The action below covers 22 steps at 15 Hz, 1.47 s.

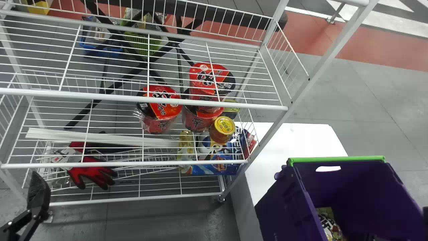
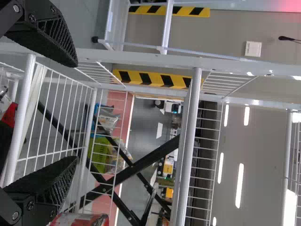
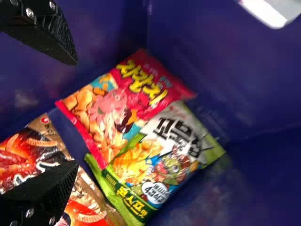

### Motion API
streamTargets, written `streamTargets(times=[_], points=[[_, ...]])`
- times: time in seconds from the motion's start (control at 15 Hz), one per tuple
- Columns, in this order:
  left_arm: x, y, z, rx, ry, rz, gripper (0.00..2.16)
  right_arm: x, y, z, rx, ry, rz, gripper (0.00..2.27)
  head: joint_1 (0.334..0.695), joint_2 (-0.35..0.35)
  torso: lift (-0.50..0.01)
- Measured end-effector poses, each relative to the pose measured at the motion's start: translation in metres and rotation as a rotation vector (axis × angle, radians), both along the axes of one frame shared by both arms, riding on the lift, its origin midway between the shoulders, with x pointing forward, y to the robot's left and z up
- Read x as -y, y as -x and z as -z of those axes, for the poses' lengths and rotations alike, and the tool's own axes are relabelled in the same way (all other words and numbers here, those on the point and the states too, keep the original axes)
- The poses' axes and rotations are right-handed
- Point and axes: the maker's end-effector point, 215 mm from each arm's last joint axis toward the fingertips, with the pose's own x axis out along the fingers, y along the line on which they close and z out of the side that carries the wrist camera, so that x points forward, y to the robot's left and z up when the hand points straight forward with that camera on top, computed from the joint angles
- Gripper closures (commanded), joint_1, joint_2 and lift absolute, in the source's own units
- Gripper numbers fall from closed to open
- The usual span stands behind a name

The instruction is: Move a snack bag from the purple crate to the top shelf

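My nearer right gripper (image 3: 75, 113) gapes wide. The green snack bag (image 3: 157, 162) lies beyond it, at my two o'clock.

Bright table (image 1: 301, 137), dim crate (image 1: 279, 211)
You get white glare across the table at right; nearer you, the crate's inside lies in shadow.
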Motion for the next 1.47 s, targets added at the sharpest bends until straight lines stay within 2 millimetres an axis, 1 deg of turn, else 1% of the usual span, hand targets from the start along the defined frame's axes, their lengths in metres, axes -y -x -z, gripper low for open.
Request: streamTargets(times=[0.13, 0.33, 0.53, 0.67, 0.73, 0.87, 1.0, 1.27, 1.47], points=[[0.000, 0.001, 0.002, -0.003, 0.001, -0.002, 0.12, -0.006, -0.007, 0.010, -0.009, -0.057, -0.002, 0.04, 0.695, -0.350, -0.451], [0.002, 0.002, 0.002, -0.001, 0.005, -0.003, 0.12, -0.004, -0.012, 0.027, -0.067, -0.071, -0.019, 0.04, 0.695, -0.350, -0.451], [0.000, 0.003, 0.003, 0.005, 0.006, -0.010, 0.12, 0.012, -0.033, 0.040, -0.046, -0.044, -0.039, 0.03, 0.695, -0.350, -0.451], [0.000, 0.004, 0.003, 0.008, 0.006, -0.012, 0.12, 0.019, -0.046, 0.050, -0.038, -0.007, -0.083, 0.03, 0.695, -0.350, -0.451], [-0.001, 0.004, 0.004, 0.008, 0.007, -0.013, 0.12, 0.021, -0.051, 0.059, -0.039, 0.011, -0.110, 0.03, 0.695, -0.350, -0.451], [-0.001, 0.005, 0.003, 0.016, 0.007, -0.011, 0.12, 0.022, -0.052, 0.076, -0.062, 0.048, -0.164, 0.02, 0.695, -0.350, -0.451], [-0.001, 0.006, 0.002, 0.023, 0.008, -0.012, 0.12, 0.016, -0.050, 0.089, -0.084, 0.058, -0.225, 0.02, 0.695, -0.350, -0.451], [-0.003, 0.008, 0.000, 0.036, 0.007, -0.015, 0.12, -0.003, -0.040, 0.105, -0.134, 0.038, -0.298, 0.02, 0.695, -0.350, -0.451], [-0.004, 0.009, -0.002, 0.045, 0.006, -0.017, 0.12, -0.018, -0.042, 0.113, -0.123, 0.008, -0.334, 0.01, 0.695, -0.350, -0.451]])
